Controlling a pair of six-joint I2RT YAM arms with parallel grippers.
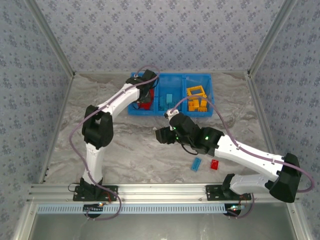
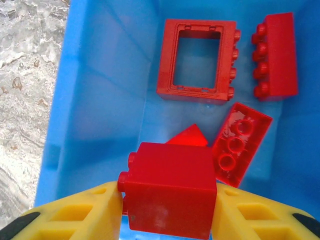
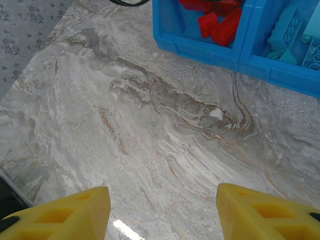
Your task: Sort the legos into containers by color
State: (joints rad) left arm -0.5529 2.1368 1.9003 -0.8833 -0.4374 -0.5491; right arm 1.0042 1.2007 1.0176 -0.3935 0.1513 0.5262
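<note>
My left gripper (image 1: 144, 98) hangs over the left compartment of the blue tray (image 1: 170, 113), shut on a red square brick (image 2: 170, 192) held between its yellow fingers (image 2: 85, 212). Below it lie a red hollow frame (image 2: 197, 60), a long red brick (image 2: 277, 55) and an upturned red brick (image 2: 241, 142). Light blue legos (image 1: 167, 100) sit in the middle compartment, yellow ones and a yellow frame (image 1: 196, 92) in the right. My right gripper (image 1: 162, 135) stands open over bare table, nothing between its fingers (image 3: 75, 215). A loose blue brick (image 1: 196, 164) and a red brick (image 1: 214, 165) lie on the table near my right arm.
The marbled table (image 1: 130, 145) stretches left and in front of the tray. The tray's front wall (image 3: 200, 47) shows at the top of the right wrist view. Patterned walls enclose the table, and a metal rail (image 1: 160, 190) runs along the near edge.
</note>
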